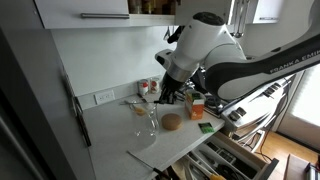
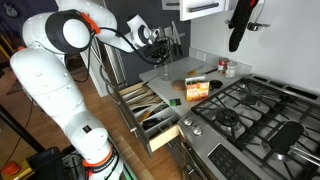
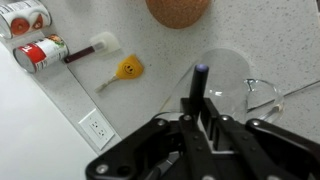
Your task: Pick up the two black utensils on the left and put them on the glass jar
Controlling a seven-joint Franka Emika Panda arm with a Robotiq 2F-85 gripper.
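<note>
A black utensil (image 3: 200, 82) is standing on end between the fingers of the gripper (image 3: 200, 112), which is clamping it. In the wrist view its tip is overlapping the base of the glass jar (image 3: 232, 78); whether it is reaching inside the jar is not clear. Only this one dark handle is showing, and I cannot tell whether a second one is held with it.

The jar is standing upright on the pale counter (image 3: 270, 35), and it is showing below the gripper in both exterior views (image 1: 150, 118) (image 2: 163, 68). A round cork mat (image 3: 178, 8) is lying near the jar. Farther off, a small yellow piece (image 3: 128, 68) is lying on the counter and two red-labelled cans are standing upright. A drawer (image 2: 150, 108) below the counter is hanging open beside the stove (image 2: 250, 110).
</note>
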